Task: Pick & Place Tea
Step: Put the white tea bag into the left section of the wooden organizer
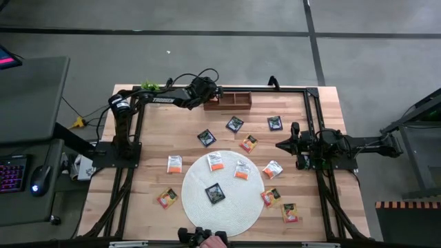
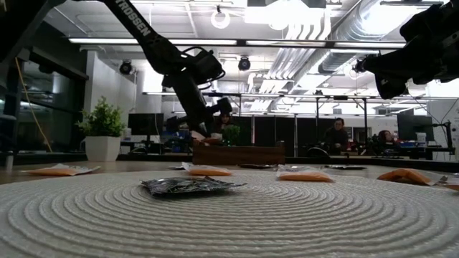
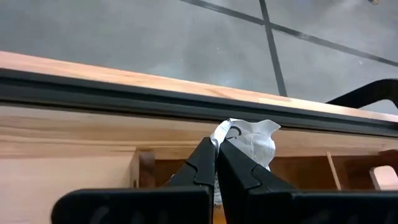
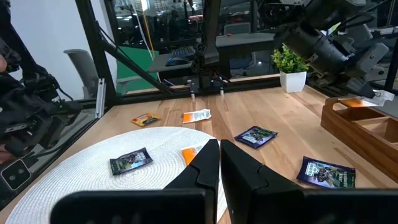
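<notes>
Left gripper pinches a white sachet above the tray at the far edge; right gripper clenched, empty.

Pale table of smooth matt wood; brown wooden tray; ribbed woven white mat; several crinkled glossy black sachets; matt black plastic-looking fingers.

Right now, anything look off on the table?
Nothing damaged or spilled. Tea sachets lie scattered flat on the table and round mat; the left gripper holds a crumpled white sachet over the wooden tray.
</notes>
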You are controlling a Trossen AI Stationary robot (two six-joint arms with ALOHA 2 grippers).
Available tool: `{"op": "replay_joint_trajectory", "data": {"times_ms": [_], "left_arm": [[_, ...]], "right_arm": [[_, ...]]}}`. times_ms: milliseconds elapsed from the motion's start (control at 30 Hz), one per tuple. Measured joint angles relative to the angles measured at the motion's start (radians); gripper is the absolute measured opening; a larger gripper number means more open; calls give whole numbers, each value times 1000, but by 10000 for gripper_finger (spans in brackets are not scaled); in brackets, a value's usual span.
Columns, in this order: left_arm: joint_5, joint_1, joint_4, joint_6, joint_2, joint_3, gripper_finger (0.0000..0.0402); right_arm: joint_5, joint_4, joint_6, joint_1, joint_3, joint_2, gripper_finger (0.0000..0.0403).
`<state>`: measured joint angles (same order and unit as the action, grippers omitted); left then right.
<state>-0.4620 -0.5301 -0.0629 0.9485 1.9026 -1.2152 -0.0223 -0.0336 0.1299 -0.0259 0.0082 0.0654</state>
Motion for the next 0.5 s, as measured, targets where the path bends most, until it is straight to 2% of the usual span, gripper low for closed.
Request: {"op": "replay_joint_trajectory", "data": {"times_ms": [500], "left_arm": [[-1,0,-8,0,0,0,5]], "right_arm": [[0,0,0,0,0,0,12]]}}
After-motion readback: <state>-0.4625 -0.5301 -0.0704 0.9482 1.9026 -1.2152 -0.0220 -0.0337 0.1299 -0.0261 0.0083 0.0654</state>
